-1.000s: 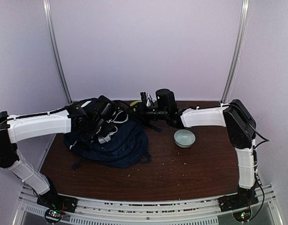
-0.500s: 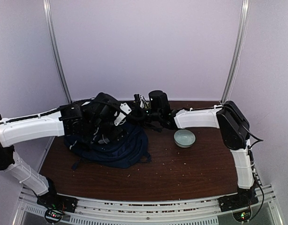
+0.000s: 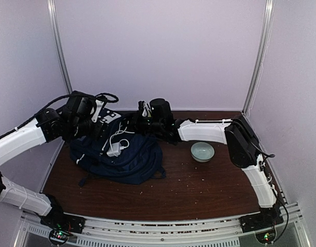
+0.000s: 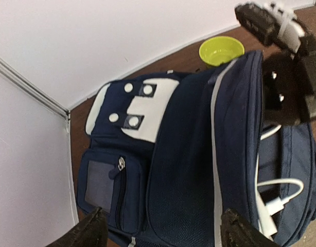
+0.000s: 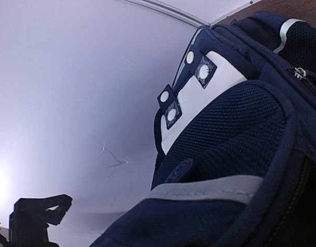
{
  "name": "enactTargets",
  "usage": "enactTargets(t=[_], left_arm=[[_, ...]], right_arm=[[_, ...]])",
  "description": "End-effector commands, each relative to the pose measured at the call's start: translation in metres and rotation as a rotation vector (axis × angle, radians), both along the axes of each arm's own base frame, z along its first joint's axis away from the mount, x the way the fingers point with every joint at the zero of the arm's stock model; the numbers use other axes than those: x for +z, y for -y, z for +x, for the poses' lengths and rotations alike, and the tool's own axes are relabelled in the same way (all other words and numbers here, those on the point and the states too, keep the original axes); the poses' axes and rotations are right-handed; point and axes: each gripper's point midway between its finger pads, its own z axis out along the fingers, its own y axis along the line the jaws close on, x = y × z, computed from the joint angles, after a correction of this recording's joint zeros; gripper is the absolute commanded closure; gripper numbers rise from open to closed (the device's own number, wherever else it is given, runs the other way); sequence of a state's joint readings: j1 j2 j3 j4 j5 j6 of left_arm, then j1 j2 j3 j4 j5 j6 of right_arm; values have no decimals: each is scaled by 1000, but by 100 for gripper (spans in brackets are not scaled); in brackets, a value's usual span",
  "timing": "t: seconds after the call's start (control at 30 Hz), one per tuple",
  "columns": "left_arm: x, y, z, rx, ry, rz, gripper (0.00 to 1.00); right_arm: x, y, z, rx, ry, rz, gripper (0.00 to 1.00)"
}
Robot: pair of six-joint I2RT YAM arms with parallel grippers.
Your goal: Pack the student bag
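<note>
The navy student bag [image 3: 128, 159] lies on the table with its main opening gaping; its white patch panel [image 4: 147, 105] faces my left wrist camera. A white charger with cable [image 3: 116, 148] lies inside the opening and also shows in the left wrist view [image 4: 268, 213]. My left gripper [image 3: 99, 123] hovers open and empty above the bag's left side; its fingertips [image 4: 91, 231] frame the front pocket. My right gripper [image 3: 140, 121] is at the bag's back rim and seems clamped on it [image 4: 275, 87]. Its own view is half filled by bag fabric [image 5: 225, 134], fingers hidden.
A pale blue bowl [image 3: 203, 151] stands right of the bag. A yellow-green bowl [image 4: 221, 50] sits behind the bag near the back wall. Metal frame posts [image 3: 60, 56] stand at the back corners. The table's left edge [image 4: 71, 154] is close beside the bag.
My left gripper let go of the white charger, which now lies in the bag's opening, and pulled back up and left. My right gripper moved left along the bag's rim.
</note>
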State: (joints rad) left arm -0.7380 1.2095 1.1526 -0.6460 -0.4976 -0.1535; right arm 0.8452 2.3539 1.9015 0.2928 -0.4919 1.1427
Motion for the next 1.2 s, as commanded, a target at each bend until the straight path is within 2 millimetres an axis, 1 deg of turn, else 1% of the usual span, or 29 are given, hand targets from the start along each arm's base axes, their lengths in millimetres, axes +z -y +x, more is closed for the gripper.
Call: enactTargets(t=[0.0,0.1,0.2,0.3,0.47,0.53,0.6,0.67,0.8,0.87,0.93,1.0,1.07,1.17], left_arm=[[-15,-2,-3,27,-32,-32,22],[-10,13,4,-38,-16,-47,20],[-1,29,8,-99,-5,-82,17],[5,41,8,-146,-2,-118,14],[18,59,5,-226,14,-204,11],[22,60,4,-232,33,-226,11],[23,59,6,-225,40,-218,11],[20,59,9,-223,30,-203,11],[9,64,15,-223,-3,-200,12],[6,62,20,-207,-1,-205,16],[2,56,26,-175,0,-191,21],[-5,48,31,-139,-9,-164,26],[-12,45,34,-127,-26,-148,30],[-15,55,29,-180,-46,-181,31]], right_arm=[[-12,7,24,-112,55,-81,99],[-17,8,24,-109,58,-113,95],[-12,13,23,-92,76,-131,86],[9,22,18,-77,116,-116,79],[60,40,12,-80,223,-93,71],[78,46,10,-76,248,-79,68],[88,50,8,-73,262,-73,66],[94,54,4,-64,269,-70,66],[93,66,-3,-77,262,-76,66],[92,72,-11,-68,267,-82,66],[88,78,-21,-50,274,-102,67],[78,83,-38,-16,282,-125,66],[62,83,-60,34,277,-142,65],[36,79,-93,130,244,-158,64]])
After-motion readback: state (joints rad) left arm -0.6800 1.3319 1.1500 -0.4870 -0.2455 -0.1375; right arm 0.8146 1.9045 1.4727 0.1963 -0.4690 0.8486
